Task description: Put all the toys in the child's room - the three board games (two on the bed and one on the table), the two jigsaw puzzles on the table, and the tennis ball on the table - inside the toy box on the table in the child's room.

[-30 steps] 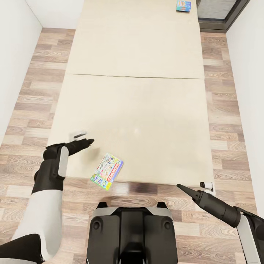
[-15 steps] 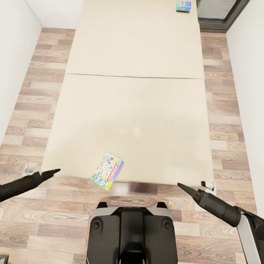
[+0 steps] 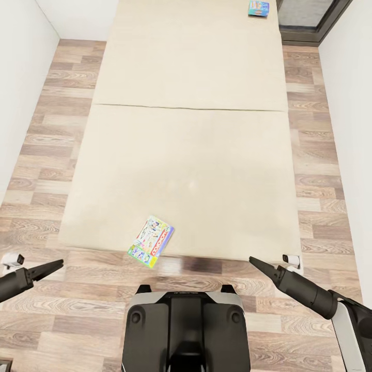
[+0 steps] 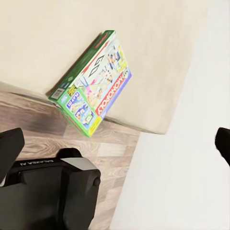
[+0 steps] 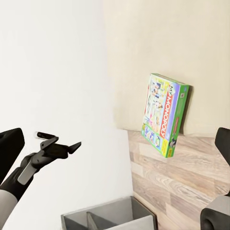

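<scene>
Bed (image 3: pixel 191 155): wide cream mattress across the middle of the head view, with wood-plank floor (image 3: pixel 320 155) along both its sides and at its near end; this is the landmark for the rest.
Yellow-green-red board game (image 3: pixel 151 242): lying flat on the bed at its near edge, left of the bed's centre line, set at a slant with one corner poking just past the edge. Both wrist views show its printed lid and green side.
Blue board game (image 3: pixel 258 8): on the far end of the bed, near the far right corner, well apart from the other game.
Left end effector (image 3: pixel 50 268): over the floor off the bed's near left corner, tip towards the bed, touching nothing; the fingers are wide open, only seen edge-on in the head view.
Right end effector (image 3: pixel 257 264): over the floor just off the bed's near edge, toward the right corner, holding nothing; fingers likewise wide open.
Robot base (image 3: pixel 185 330): dark, on the floor at the bed's near end.
Containers: a grey divided bin (image 5: pixel 110 218) shows in the right wrist view; its contents cannot be made out.
</scene>
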{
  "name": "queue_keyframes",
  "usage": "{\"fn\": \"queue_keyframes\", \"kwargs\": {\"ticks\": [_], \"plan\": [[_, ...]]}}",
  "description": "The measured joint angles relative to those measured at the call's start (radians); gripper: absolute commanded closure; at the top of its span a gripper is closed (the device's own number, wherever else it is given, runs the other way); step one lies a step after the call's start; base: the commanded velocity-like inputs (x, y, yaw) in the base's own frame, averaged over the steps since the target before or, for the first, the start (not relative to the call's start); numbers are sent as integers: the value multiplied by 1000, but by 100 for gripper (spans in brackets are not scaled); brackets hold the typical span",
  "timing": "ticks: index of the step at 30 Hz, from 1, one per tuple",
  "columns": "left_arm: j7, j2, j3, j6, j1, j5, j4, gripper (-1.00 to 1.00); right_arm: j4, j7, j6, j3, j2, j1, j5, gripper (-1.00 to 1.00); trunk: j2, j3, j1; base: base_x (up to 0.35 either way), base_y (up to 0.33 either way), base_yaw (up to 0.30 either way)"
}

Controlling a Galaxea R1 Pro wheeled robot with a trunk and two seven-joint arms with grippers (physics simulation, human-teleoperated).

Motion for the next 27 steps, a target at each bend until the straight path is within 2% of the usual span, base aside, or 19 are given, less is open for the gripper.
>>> {"fn": "queue_keyframes", "kwargs": {"ticks": [8,10,16,27], "plan": [[-14,0,-2,-1,2,3,1,-100,0,-4,-27,1,1,0,2,-100,0,0,0,0,0,0],[-19,0,-21,-1,3,4,1,-100,0,-18,-60,2,4,0,1,-100,0,0,0,0,0,0],[-20,0,-61,1,2,5,2,-100,1,-23,-72,2,8,0,1,-100,0,0,0,0,0,0],[-20,-1,-75,1,3,6,1,-100,-1,-21,-79,-2,44,0,2,-100,0,3,0,0,0,0]]}}
